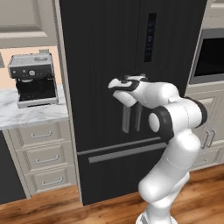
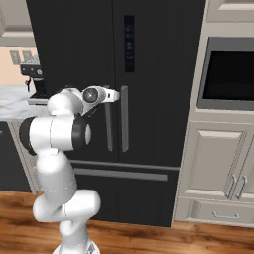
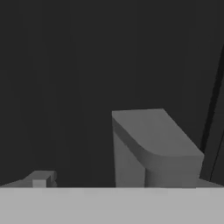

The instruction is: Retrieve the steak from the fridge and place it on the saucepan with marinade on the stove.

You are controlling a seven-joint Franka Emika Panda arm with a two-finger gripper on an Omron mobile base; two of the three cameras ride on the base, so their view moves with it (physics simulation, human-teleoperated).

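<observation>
The black fridge (image 1: 96,52) stands shut, both doors closed, with two grey vertical handles side by side. My gripper (image 2: 114,95) is at the top end of the left door's handle (image 2: 108,130), fingers pointed at the door. Up close, that handle's grey top (image 3: 153,140) juts out from the dark door (image 3: 65,65), and one fingertip (image 3: 39,179) shows well to its left, so the jaws stand open and grip nothing. The steak, the saucepan and the stove are out of view.
Left of the fridge, a coffee machine (image 1: 33,78) sits on a marble counter (image 1: 30,116) over drawers (image 1: 41,157). On the right are a wall oven (image 2: 230,69) and cabinet doors (image 2: 223,163). The fridge's bottom drawer (image 2: 119,174) is shut.
</observation>
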